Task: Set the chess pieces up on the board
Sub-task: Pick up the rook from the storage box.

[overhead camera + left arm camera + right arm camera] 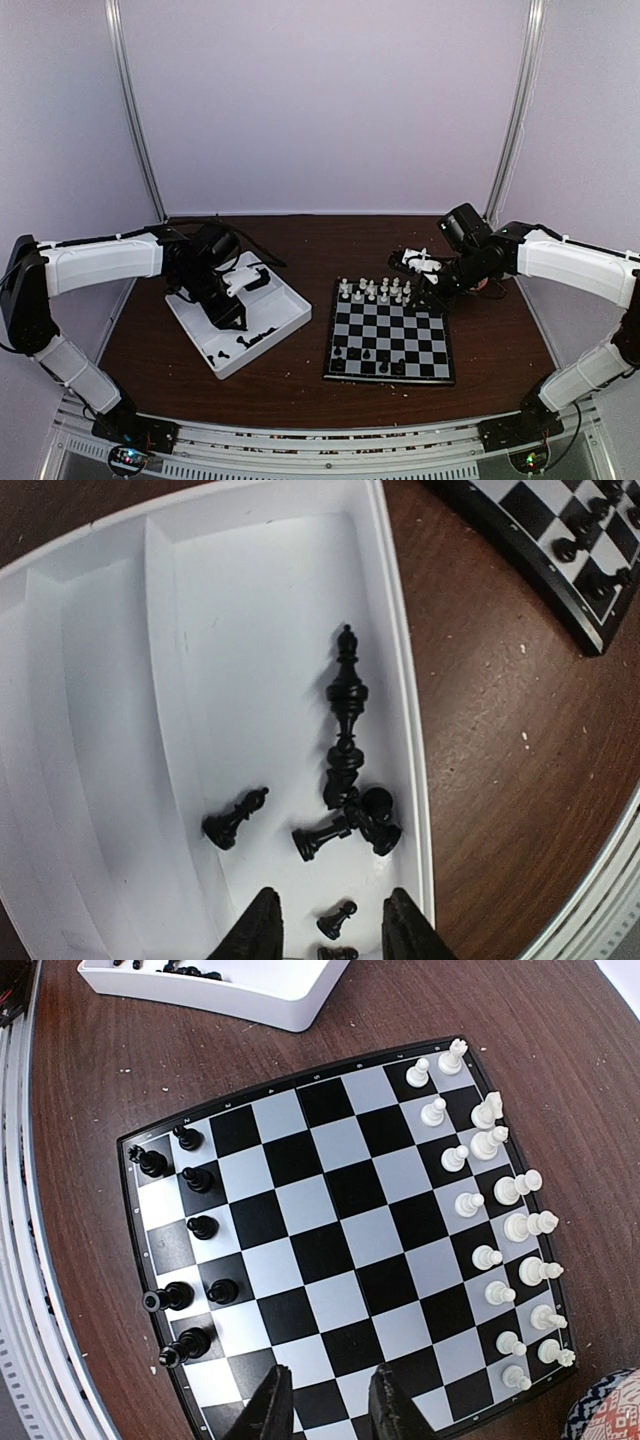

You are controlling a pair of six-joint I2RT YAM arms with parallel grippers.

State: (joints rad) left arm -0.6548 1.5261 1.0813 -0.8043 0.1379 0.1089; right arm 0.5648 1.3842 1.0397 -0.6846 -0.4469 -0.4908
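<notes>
Chess pieces point(346, 695): tiny glossy black, toppled in tray point(250, 600); left, right jaws parted, empty.

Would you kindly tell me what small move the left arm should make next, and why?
Probably lower the left gripper onto the pawn that lies between its open fingertips in the tray, then close on it. Other black pieces lie loose in that tray too, and the board shows bare squares on its black side, so this nearest piece looks like the easiest pick.
</notes>
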